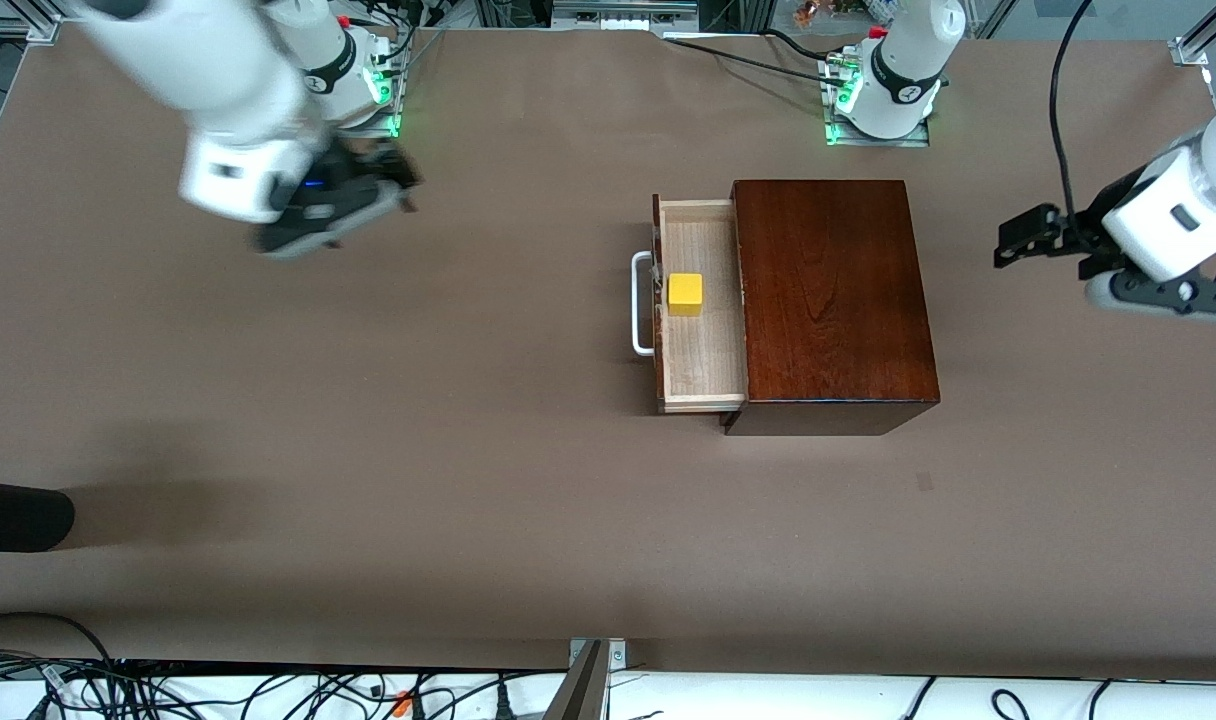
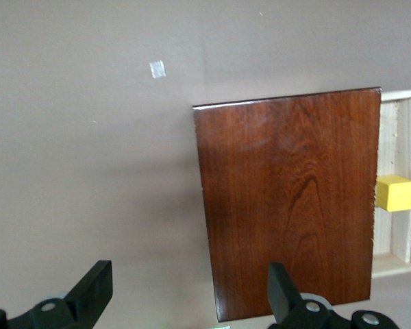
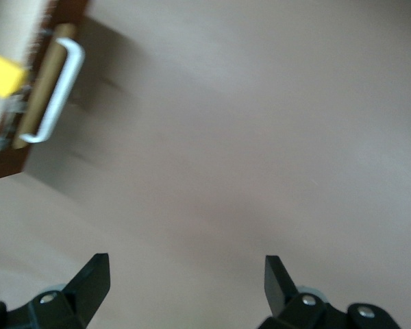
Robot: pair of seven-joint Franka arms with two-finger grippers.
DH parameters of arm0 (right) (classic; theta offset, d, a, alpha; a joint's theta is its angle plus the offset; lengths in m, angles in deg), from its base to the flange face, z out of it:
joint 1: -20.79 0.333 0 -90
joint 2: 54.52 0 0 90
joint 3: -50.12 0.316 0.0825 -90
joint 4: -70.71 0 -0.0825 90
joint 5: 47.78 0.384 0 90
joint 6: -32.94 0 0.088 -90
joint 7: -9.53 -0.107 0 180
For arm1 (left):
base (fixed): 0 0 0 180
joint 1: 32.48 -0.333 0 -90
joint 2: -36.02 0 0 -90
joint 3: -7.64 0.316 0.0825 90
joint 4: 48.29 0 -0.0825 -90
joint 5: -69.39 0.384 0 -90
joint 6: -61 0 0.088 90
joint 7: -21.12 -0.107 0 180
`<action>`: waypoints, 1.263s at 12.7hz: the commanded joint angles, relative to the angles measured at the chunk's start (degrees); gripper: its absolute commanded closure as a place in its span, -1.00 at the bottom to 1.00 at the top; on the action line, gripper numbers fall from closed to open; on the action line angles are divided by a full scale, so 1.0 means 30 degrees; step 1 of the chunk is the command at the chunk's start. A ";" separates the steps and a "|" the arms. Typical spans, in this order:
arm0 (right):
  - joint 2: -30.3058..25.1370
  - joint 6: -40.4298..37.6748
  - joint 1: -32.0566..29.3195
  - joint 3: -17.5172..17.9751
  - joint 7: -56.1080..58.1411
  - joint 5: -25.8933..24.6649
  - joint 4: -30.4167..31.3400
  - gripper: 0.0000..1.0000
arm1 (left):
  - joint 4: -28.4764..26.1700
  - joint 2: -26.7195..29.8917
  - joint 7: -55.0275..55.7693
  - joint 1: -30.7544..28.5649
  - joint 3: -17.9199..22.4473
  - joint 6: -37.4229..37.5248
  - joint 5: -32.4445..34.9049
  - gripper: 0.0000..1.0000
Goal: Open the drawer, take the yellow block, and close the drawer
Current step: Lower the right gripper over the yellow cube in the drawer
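your drawer (image 1: 703, 305) is pulled out of the dark wooden box (image 1: 830, 300) toward the right arm's end of the table, white handle (image 1: 641, 304) leading, and the yellow block (image 1: 685, 294) sits on the pale drawer floor just inside the front panel, roughly midway along it. your right gripper (image 1: 393, 190) hangs over bare table (image 1: 468, 480) well apart from the drawer, at about ten o'clock from the block in the front view; its fingers (image 3: 90, 274) are spread wide with nothing between them, and the block shows only at the edge of the right wrist view, nowhere near that gap. your left gripper (image 1: 1026, 238) hovers over the table toward the left arm's end, at about three o'clock from the box, fingers (image 2: 96, 284) likewise wide apart and empty, with the box lid between them and the block.
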 commanded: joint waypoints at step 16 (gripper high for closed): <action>1.2183 0.8214 0.9225 -0.0073 0.5596 -0.5707 -0.7362 -1.00 | -0.3647 0.2985 0.0294 0.0746 0.1227 -0.2414 0.1212 -1.00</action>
